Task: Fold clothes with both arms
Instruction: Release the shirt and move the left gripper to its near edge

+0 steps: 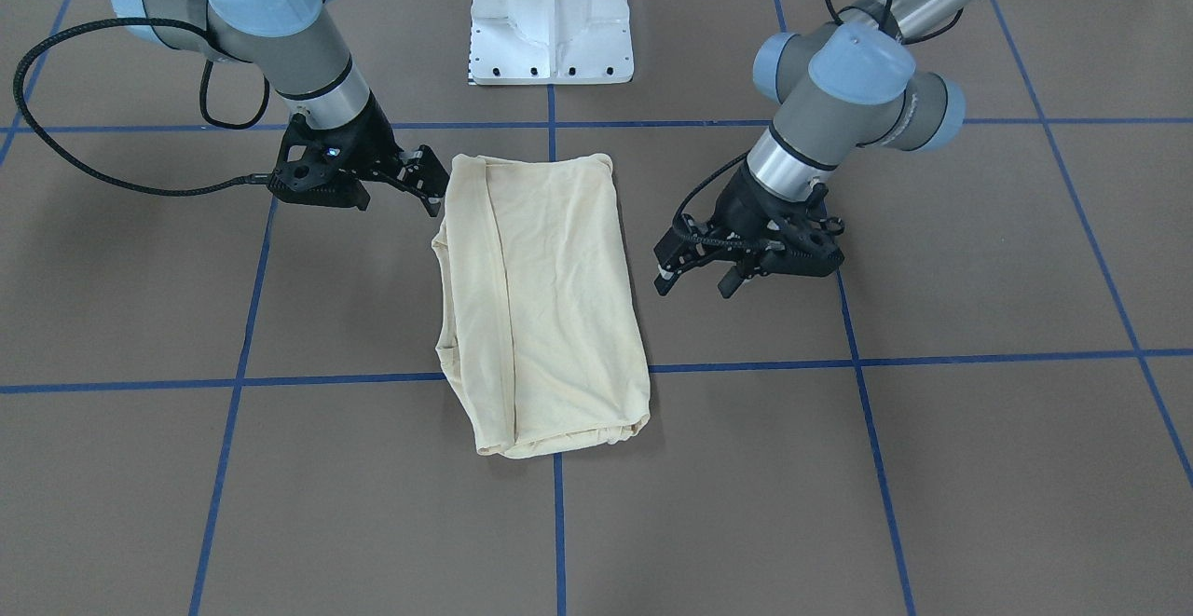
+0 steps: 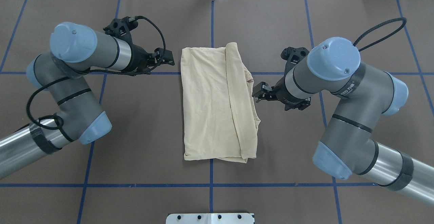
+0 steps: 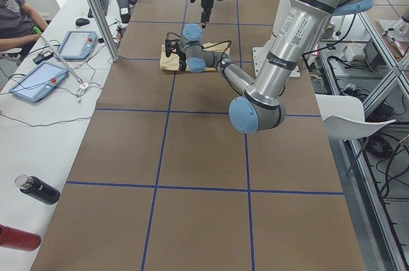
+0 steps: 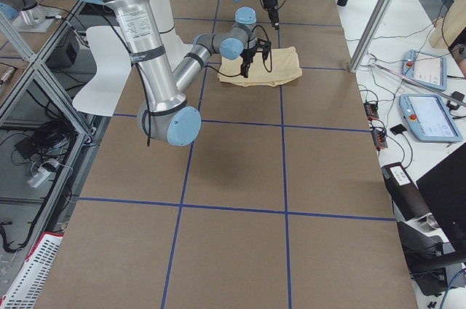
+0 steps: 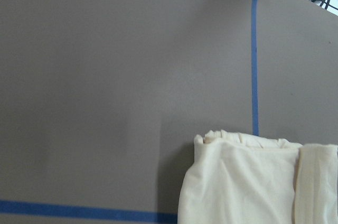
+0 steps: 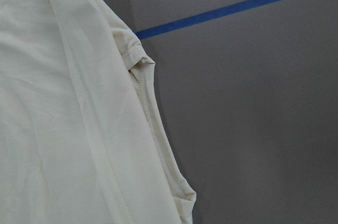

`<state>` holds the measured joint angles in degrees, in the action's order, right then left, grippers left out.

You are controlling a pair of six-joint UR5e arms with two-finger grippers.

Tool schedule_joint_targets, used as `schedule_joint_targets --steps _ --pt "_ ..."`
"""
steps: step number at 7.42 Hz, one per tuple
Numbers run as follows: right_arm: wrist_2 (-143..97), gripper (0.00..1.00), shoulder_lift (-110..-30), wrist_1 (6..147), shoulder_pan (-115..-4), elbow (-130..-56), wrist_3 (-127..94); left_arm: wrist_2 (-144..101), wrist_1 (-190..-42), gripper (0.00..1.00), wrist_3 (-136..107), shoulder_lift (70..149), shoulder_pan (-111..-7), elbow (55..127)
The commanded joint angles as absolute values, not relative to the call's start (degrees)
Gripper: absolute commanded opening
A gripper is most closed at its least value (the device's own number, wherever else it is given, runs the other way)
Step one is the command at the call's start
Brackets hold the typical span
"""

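Observation:
The clothes are one pale cream-yellow shirt point(image 1: 550, 299) point(image 2: 210, 105), lying flat on the brown table as a folded rectangle with a long folded strip along one side. No print shows. My left gripper point(image 1: 699, 276) point(image 2: 165, 58) is open and empty, just off the shirt's edge on my left side. On the opposite side, my right gripper point(image 1: 431, 183) point(image 2: 258, 93) is also open and empty, its tips close to the shirt's edge. The left wrist view shows a shirt corner point(image 5: 248, 182). In the right wrist view the shirt's hemmed edge point(image 6: 53, 129) fills the left half. Neither wrist view shows fingers.
The white pedestal base point(image 1: 550, 29) stands at the robot's side of the table. Blue tape lines point(image 2: 210, 185) grid the brown surface. A side bench holds tablets point(image 3: 38, 82) and bottles point(image 3: 38, 189), with a person point(image 3: 16, 15) seated beyond it.

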<state>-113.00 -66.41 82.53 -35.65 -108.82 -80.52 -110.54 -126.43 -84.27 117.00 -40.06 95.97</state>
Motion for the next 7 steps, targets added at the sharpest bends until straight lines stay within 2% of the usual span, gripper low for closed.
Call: schedule_joint_targets --steps 1,4,7 --pt "-112.85 1.0 -66.53 79.63 -35.51 -107.49 -80.51 -107.44 -126.2 0.99 -95.13 112.59 -32.48 103.26" --pt "-112.85 1.0 -66.45 79.63 -35.51 -107.49 -80.42 -96.79 -128.23 0.99 -107.11 112.5 -18.49 102.57" --pt "-112.85 1.0 -66.45 79.54 -35.59 -107.58 -80.42 -96.5 -127.97 0.96 -107.31 113.64 -16.26 100.64"
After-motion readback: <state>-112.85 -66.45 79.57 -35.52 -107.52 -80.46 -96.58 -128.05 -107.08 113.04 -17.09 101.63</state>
